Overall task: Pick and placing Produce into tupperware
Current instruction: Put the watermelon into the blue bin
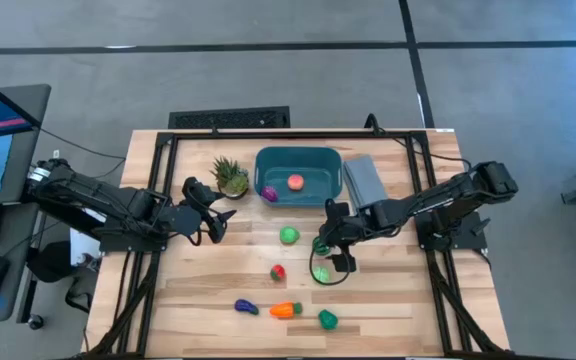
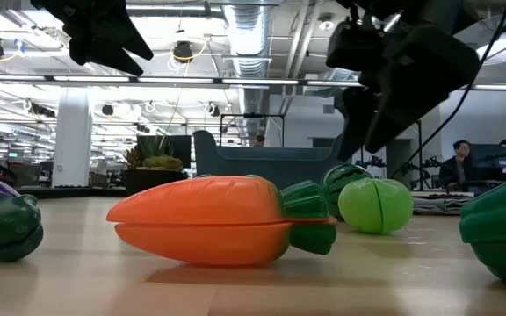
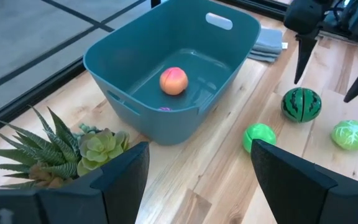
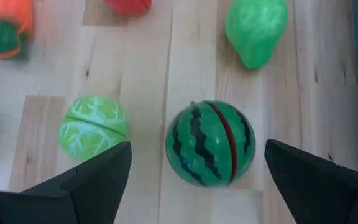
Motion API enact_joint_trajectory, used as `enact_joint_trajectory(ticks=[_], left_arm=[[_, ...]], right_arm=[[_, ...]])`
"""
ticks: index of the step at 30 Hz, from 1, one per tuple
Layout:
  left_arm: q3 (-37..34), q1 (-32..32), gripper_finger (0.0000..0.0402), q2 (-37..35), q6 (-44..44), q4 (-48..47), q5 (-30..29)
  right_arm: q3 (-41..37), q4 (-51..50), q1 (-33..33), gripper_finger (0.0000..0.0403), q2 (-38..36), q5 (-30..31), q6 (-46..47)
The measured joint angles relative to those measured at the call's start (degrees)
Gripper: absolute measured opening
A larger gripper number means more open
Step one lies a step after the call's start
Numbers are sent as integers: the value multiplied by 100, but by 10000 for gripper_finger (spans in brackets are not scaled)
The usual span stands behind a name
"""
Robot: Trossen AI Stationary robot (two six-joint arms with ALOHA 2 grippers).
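Right wrist view: right gripper (image 4: 192, 180), fingers spread wide, gripping nothing.
Watermelon (image 4: 211, 142): between its fingers, on table (image 4: 148, 74).
Cabbage (image 4: 94, 125): just beside.
Left gripper (image 3: 194, 177): part-open, empty, near tupperware (image 3: 123, 56).

tupperware (image 3: 142, 74): teal-blue
peach (image 3: 173, 81): pink-orange
watermelon (image 4: 211, 143): green, dark wavy stripes, red seam
cabbage ball (image 4: 94, 126): pale green, light veins
carrot (image 2: 202, 220): orange, green top
eggplant (image 1: 246, 307): purple
table (image 1: 208, 290): light wood planks

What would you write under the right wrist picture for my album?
Open right pincer poised around a striped green toy watermelon, pale green cabbage ball beside it.
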Motion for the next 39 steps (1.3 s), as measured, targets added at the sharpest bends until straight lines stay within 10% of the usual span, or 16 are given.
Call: enact_joint_trajectory(ticks=[39], left_arm=[[0,0,271,0,0,-118,40]], right_arm=[[1,237,-368,393,469,-381,-37]])
